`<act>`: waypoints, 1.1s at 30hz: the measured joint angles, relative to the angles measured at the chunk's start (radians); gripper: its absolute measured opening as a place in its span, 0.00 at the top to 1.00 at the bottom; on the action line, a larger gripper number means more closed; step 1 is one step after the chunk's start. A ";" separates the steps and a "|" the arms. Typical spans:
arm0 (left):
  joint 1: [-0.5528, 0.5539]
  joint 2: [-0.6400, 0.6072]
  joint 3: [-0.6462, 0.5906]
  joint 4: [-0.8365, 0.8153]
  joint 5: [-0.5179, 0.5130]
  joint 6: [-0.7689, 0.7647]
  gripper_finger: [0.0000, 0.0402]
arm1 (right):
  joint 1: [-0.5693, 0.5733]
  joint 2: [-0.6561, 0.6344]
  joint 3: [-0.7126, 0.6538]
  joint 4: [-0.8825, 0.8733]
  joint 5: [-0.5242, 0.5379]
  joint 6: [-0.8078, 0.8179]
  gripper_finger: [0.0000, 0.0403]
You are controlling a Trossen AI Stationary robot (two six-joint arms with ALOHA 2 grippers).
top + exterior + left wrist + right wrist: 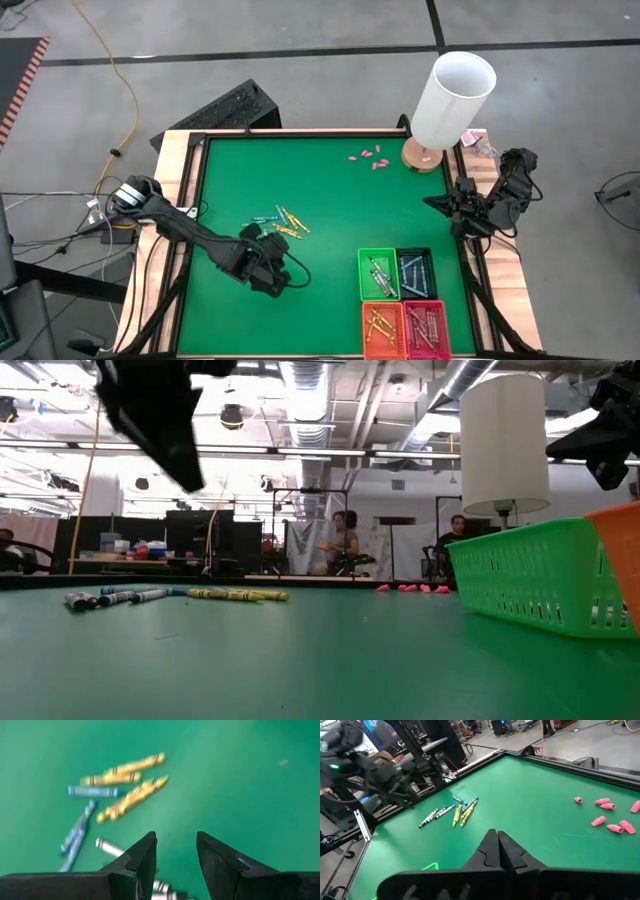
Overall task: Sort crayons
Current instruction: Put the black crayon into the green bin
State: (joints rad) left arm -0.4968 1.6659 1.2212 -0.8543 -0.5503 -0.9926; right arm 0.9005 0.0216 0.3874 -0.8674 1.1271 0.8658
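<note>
Open green mat [330, 215] between loose crayons [283, 222] and baskets [404, 300].

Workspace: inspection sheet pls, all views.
Surface: green mat, wooden frame.
Job's things: loose crayons on the mat, yellow, blue and grey-white; four bins at the near right already hold crayons.
Clutter: pink stubs at the far side; white lamp on a wooden base, far right corner.
Grippers: left gripper open, empty, hovering by the loose crayons; right gripper shut, empty, parked at the right edge.
Cables: yellow cable on the floor, left of the table.
Surroundings: people in the room beyond.
</note>
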 joint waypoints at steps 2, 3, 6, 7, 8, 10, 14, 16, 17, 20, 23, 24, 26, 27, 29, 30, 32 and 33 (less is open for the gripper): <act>0.009 -0.028 -0.061 0.027 0.050 -0.030 0.68 | 0.000 0.000 0.000 0.000 0.000 0.000 1.00; 0.011 -0.044 -0.090 0.047 0.074 -0.038 0.68 | 0.000 0.000 0.000 -0.001 0.000 0.000 1.00; 0.008 -0.092 -0.171 0.129 0.099 -0.038 0.68 | 0.000 0.000 0.000 0.000 0.000 0.000 1.00; 0.008 -0.103 -0.196 0.155 0.098 -0.036 0.68 | 0.000 0.000 0.000 0.000 0.000 0.000 1.00; 0.009 -0.111 -0.218 0.180 0.097 -0.035 0.68 | 0.000 0.000 0.000 0.000 0.000 0.000 1.00; 0.021 -0.122 -0.261 0.238 0.100 -0.036 0.68 | 0.000 0.000 0.000 0.000 0.000 0.000 1.00; 0.061 -0.123 -0.317 0.281 0.130 -0.115 0.68 | 0.000 0.000 0.000 0.000 0.000 0.000 1.00; 0.085 -0.123 -0.334 0.294 0.155 -0.172 0.68 | 0.000 0.000 0.000 0.000 0.001 0.000 1.00; 0.095 -0.123 -0.337 0.287 0.160 -0.214 0.68 | 0.000 0.000 0.000 0.000 0.001 0.000 1.00; 0.122 -0.123 -0.337 0.250 0.164 -0.300 0.68 | 0.000 0.000 0.000 0.000 0.001 0.000 1.00; 0.143 -0.123 -0.337 0.233 0.169 -0.312 0.68 | 0.000 0.000 0.000 0.000 0.001 0.000 1.00; 0.149 -0.123 -0.337 0.233 0.170 -0.314 0.68 | 0.000 0.000 0.000 0.000 0.001 0.000 1.00; 0.156 -0.123 -0.337 0.237 0.168 -0.326 0.68 | 0.000 0.000 0.000 0.000 0.001 0.000 1.00; 0.161 -0.123 -0.337 0.235 0.166 -0.329 0.68 | 0.000 0.000 0.000 0.000 0.001 0.000 1.00; 0.169 -0.122 -0.337 0.233 0.164 -0.331 0.68 | 0.000 0.000 0.000 0.000 0.001 0.000 1.00; 0.173 -0.122 -0.337 0.229 0.162 -0.331 0.68 | 0.000 0.000 0.000 0.000 0.001 0.000 1.00; 0.182 -0.112 -0.336 0.215 0.160 -0.339 0.68 | 0.000 0.000 0.000 0.000 0.001 0.000 1.00; 0.186 -0.107 -0.336 0.206 0.162 -0.343 0.68 | 0.000 0.000 0.000 0.000 0.001 0.000 1.00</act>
State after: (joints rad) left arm -0.3107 1.5585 0.8848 -0.6484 -0.3881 -1.3358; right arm 0.9005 0.0216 0.3878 -0.8673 1.1278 0.8654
